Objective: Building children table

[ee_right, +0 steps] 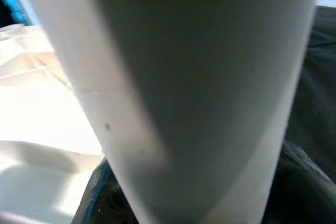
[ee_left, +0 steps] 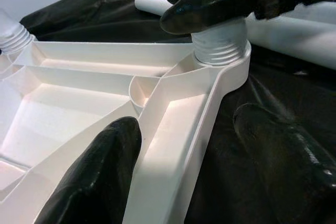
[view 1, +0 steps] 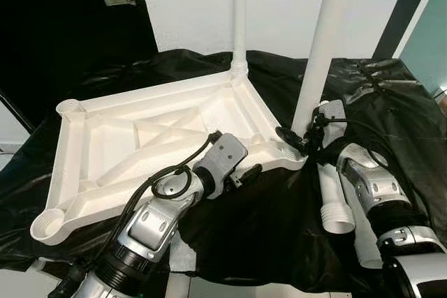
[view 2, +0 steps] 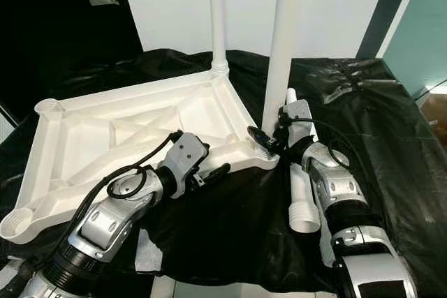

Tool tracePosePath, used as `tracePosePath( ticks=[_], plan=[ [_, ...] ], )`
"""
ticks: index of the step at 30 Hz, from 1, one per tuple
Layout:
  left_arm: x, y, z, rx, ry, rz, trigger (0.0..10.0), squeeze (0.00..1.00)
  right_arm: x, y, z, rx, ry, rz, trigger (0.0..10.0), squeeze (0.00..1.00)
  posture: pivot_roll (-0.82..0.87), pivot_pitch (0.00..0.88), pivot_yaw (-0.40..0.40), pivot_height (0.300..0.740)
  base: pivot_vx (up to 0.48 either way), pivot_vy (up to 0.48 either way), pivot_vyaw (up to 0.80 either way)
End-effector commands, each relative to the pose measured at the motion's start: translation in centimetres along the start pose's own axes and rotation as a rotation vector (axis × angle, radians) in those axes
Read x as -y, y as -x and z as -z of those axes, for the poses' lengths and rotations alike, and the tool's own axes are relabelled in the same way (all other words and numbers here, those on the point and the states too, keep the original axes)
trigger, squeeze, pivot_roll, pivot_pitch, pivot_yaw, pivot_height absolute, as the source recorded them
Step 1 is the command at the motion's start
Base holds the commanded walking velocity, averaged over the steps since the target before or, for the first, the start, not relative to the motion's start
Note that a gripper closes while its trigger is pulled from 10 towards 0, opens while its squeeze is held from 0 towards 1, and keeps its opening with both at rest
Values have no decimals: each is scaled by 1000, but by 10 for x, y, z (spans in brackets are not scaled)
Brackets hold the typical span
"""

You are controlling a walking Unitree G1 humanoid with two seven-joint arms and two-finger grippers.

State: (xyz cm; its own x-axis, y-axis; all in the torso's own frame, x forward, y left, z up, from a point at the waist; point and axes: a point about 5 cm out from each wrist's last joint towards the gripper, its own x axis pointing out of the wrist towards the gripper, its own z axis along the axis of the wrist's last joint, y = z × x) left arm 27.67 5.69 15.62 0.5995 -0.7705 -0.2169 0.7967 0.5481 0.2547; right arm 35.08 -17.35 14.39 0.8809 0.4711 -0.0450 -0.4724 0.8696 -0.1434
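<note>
right gripper seating a leg in the near corner

right gripper [view 1: 297,137], centre right of the frame, is closed on the upright leg [view 1: 318,54] at its threaded base. left gripper [view 1: 241,172] straddles the tabletop [view 1: 140,137] rim, fingers apart, bracing it. best keep the leg vertical and twist without lifting the frame; spare legs [view 1: 335,204] lie lower right.

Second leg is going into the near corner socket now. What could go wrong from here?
1. The right pincer grips the tall leg at its base, so the long top could tilt and cross-thread in the corner socket.
2. The left pincer only straddles the tabletop rim, fingers open; the tabletop may turn with the leg.
3. Two loose legs lie by the right arm and could roll off the black sheet.
</note>
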Motion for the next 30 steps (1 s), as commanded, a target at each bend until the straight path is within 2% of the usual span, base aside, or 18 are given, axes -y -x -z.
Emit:
tracePosePath(
  ticks=[1,2,6,8,10,11,12,13,17,24,30],
  plan=[
    [1,0,0,-9,-17,41,10000,0,-2,6,25,-107,-48,133,10000,0,-26,0,6,740,0,0,0],
    [1,0,0,-9,-17,41,10000,0,-2,6,25,-107,-48,133,10000,0,-26,0,6,740,0,0,0],
    [0,0,0,-11,-18,38,10000,0,-11,8,31,-102,-94,335,10000,0,-25,0,9,740,0,0,0],
    [0,0,0,-11,-18,38,10000,0,-11,8,31,-102,-94,335,10000,0,-25,0,9,740,0,0,0],
    [-2,2,0,-13,-19,41,10000,0,-24,10,36,-111,-114,484,10000,0,-29,0,21,740,0,0,0],
    [-2,2,0,-13,-19,41,10000,0,-24,10,36,-111,-114,484,10000,0,-29,0,21,740,0,0,0],
    [-3,2,0,-15,-20,42,10000,0,-31,11,38,-112,-137,593,10000,0,-32,0,26,740,0,0,0],
    [-3,2,0,-16,-20,42,10000,0,-32,12,38,-110,-141,633,10000,0,-31,0,26,740,0,0,0],
    [-3,0,-1,-15,-24,46,10000,0,-39,9,34,-95,-164,692,10000,0,-28,0,26,740,0,0,0],
    [-2,-3,-2,-16,-26,60,10000,0,-45,7,21,-32,-144,637,10000,0,-42,0,34,740,0,0,0],
    [-2,-3,-2,-18,-30,65,10000,0,-43,10,20,-25,-141,659,10000,0,-48,0,36,740,0,0,0]
  ],
)
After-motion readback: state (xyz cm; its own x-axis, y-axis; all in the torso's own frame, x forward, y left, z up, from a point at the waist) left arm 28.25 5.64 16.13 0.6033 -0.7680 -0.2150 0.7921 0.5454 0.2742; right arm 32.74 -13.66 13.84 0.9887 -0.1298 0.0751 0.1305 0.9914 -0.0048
